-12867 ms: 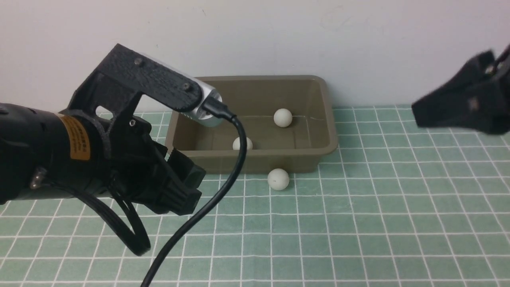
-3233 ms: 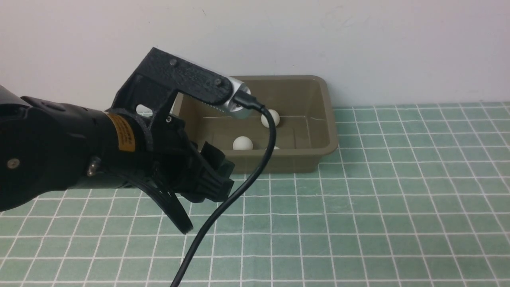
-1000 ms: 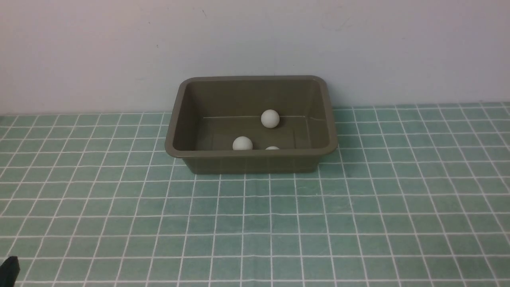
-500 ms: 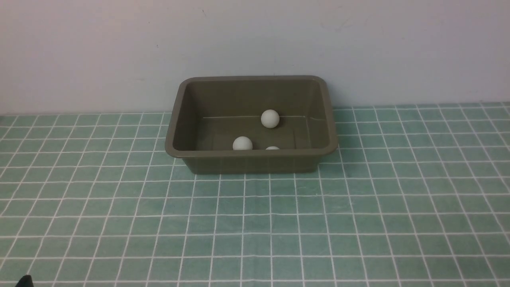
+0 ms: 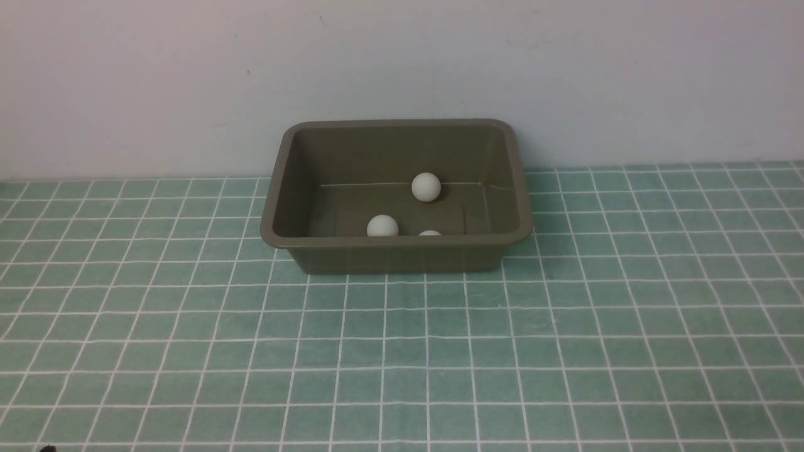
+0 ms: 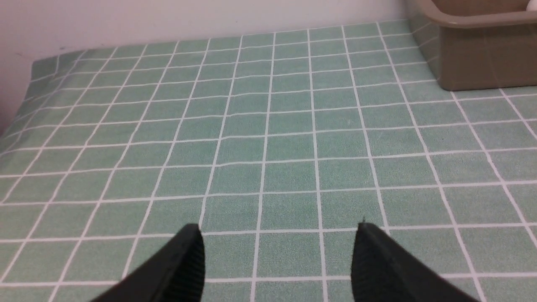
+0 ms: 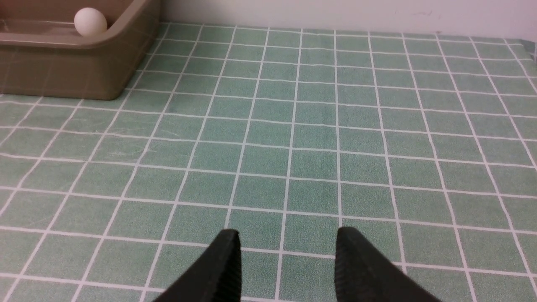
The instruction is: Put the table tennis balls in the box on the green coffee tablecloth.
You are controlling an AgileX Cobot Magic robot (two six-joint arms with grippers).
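Note:
The olive-brown box (image 5: 396,251) stands on the green coffee tablecloth (image 5: 440,351) against the back wall. Three table tennis balls lie inside it: one near its back (image 5: 426,186), one near the front wall (image 5: 382,226), and one (image 5: 429,233) mostly hidden behind the front rim. In the right wrist view one ball (image 7: 89,21) shows inside the box (image 7: 75,67). My left gripper (image 6: 279,230) is open and empty over bare cloth, with the box (image 6: 478,54) well away. My right gripper (image 7: 288,235) is open and empty over bare cloth. Neither gripper shows in the front view.
A plain white wall (image 5: 402,63) runs right behind the box. The cloth's edge (image 6: 31,79) shows in the left wrist view.
The last dark tip of my left arm has slid almost out of the front view's lower left corner. The box has not moved; the ball that lay in front of it is now inside with the other two.

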